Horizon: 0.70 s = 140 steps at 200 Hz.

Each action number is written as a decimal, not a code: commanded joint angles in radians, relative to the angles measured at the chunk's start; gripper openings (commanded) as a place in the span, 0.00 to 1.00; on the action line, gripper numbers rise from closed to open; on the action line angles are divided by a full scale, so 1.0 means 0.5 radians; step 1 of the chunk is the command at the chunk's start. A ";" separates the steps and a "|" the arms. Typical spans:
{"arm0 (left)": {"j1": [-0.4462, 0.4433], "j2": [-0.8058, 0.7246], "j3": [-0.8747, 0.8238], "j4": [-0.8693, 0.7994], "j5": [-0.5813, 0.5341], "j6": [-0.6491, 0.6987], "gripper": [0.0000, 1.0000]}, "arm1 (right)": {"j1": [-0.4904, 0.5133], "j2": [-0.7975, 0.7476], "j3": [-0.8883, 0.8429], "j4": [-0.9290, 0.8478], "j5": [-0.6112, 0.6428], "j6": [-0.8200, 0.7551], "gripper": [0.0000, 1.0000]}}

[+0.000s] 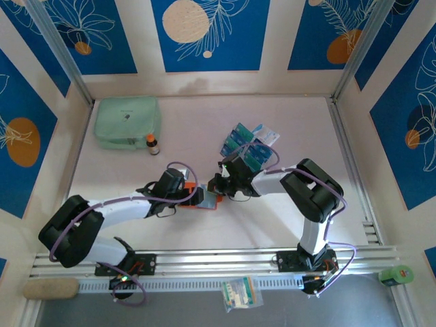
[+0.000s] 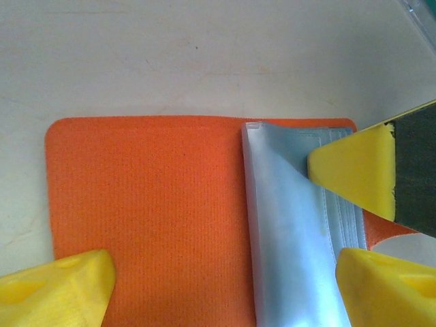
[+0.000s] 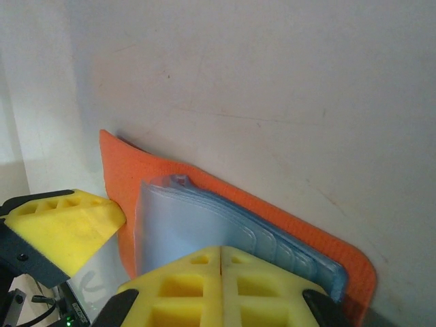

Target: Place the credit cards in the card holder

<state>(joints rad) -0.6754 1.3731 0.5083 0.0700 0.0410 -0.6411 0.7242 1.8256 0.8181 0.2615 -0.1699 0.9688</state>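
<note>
The card holder (image 1: 204, 201) lies open on the table, an orange wallet (image 2: 150, 211) with pale blue pockets (image 2: 293, 245) on its right half. My left gripper (image 2: 225, 272) is open over it, one yellow finger (image 2: 61, 289) at the orange edge and the other past the pockets. My right gripper (image 3: 221, 255) is shut with a thin bit of the wallet between its fingers, its tip resting on the pale pockets (image 3: 197, 221). From above, the two grippers, left (image 1: 193, 195) and right (image 1: 219, 184), meet at the wallet. Several teal and blue credit cards (image 1: 244, 144) lie behind the right arm.
A mint-green zip pouch (image 1: 126, 121) sits at the back left with a small brown bottle (image 1: 152, 144) beside it. A clear packet (image 1: 242, 294) lies past the front rail, and a green roll (image 1: 395, 274) at the near right corner.
</note>
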 commanded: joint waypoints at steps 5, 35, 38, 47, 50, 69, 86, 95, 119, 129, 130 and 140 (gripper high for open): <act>-0.017 0.071 -0.018 -0.123 -0.062 0.060 0.85 | 0.018 0.044 0.011 -0.046 -0.068 0.004 0.00; -0.024 0.124 -0.003 -0.168 -0.094 0.088 0.80 | 0.010 0.021 0.014 -0.025 -0.096 0.020 0.00; -0.024 0.129 -0.001 -0.168 -0.096 0.089 0.79 | 0.009 0.019 0.017 -0.026 -0.096 0.017 0.00; -0.027 0.134 -0.009 -0.165 -0.100 0.089 0.77 | 0.009 0.015 0.025 -0.025 -0.103 0.018 0.00; -0.027 0.135 -0.010 -0.165 -0.100 0.090 0.76 | 0.009 0.014 0.026 -0.025 -0.107 0.018 0.00; -0.033 0.135 -0.025 -0.152 -0.103 0.080 0.71 | 0.007 -0.005 0.036 -0.024 -0.128 0.011 0.00; -0.037 0.133 -0.037 -0.143 -0.107 0.071 0.68 | 0.007 -0.045 0.034 -0.023 -0.139 0.003 0.04; -0.040 0.133 -0.042 -0.138 -0.107 0.066 0.66 | 0.009 -0.075 0.028 -0.022 -0.134 0.000 0.08; -0.042 0.135 -0.051 -0.130 -0.110 0.057 0.63 | 0.010 -0.156 -0.009 -0.017 -0.104 0.005 0.22; -0.045 0.133 -0.051 -0.129 -0.113 0.055 0.62 | 0.012 -0.187 -0.029 -0.014 -0.089 0.009 0.26; -0.045 0.134 -0.050 -0.128 -0.113 0.055 0.62 | 0.012 -0.189 -0.030 -0.012 -0.088 0.010 0.26; -0.048 0.135 -0.053 -0.125 -0.113 0.050 0.61 | 0.015 -0.205 -0.048 -0.008 -0.071 0.017 0.29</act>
<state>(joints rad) -0.6861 1.4078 0.5167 0.0669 -0.0238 -0.6033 0.7254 1.7775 0.8158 0.2607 -0.2100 0.9749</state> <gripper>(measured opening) 0.616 0.259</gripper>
